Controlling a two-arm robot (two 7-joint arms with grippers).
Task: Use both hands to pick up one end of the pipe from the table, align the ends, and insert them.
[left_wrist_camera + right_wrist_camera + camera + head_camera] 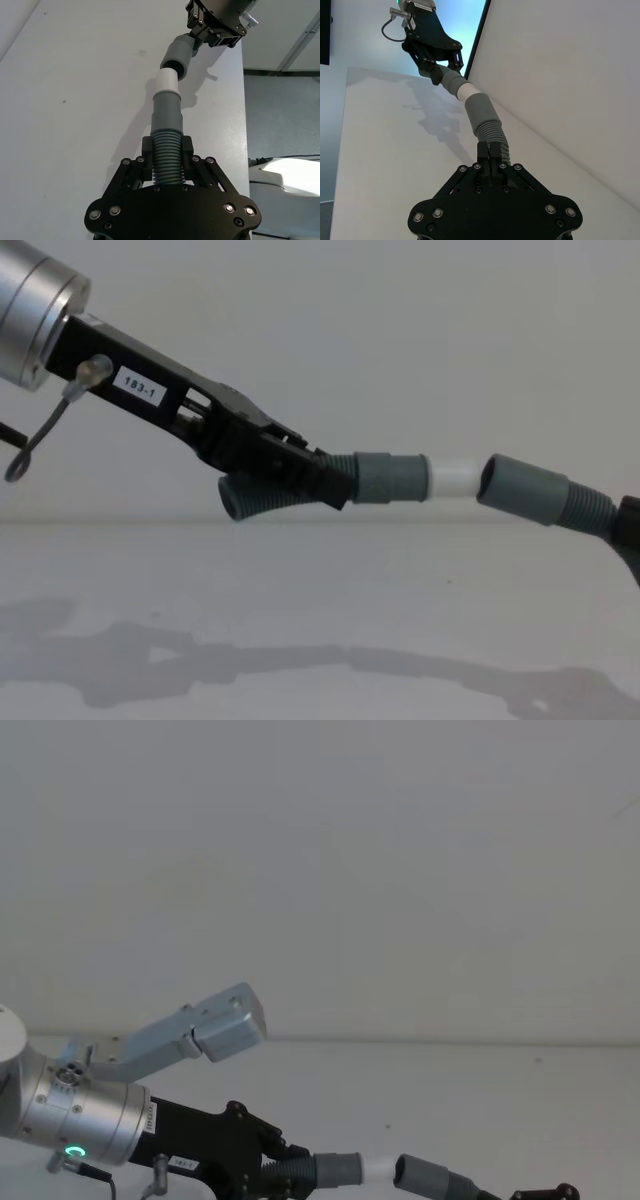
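Both pieces of the pipe hang above the table. My left gripper, labelled 183-1, is shut on the ribbed middle of one piece, whose grey cuff carries the white stub. My right gripper is shut on the ribs of the other piece, and shows at the chest view's right edge. The stub's tip meets the hollow cuff mouth at a slight angle. I cannot tell whether it has gone in. In the head view the stub and cuff lie at the bottom.
A pale grey wall rises behind the table. A silver bracket of my left arm juts over the table. In the left wrist view the table's edge runs beside the pipe, with floor beyond.
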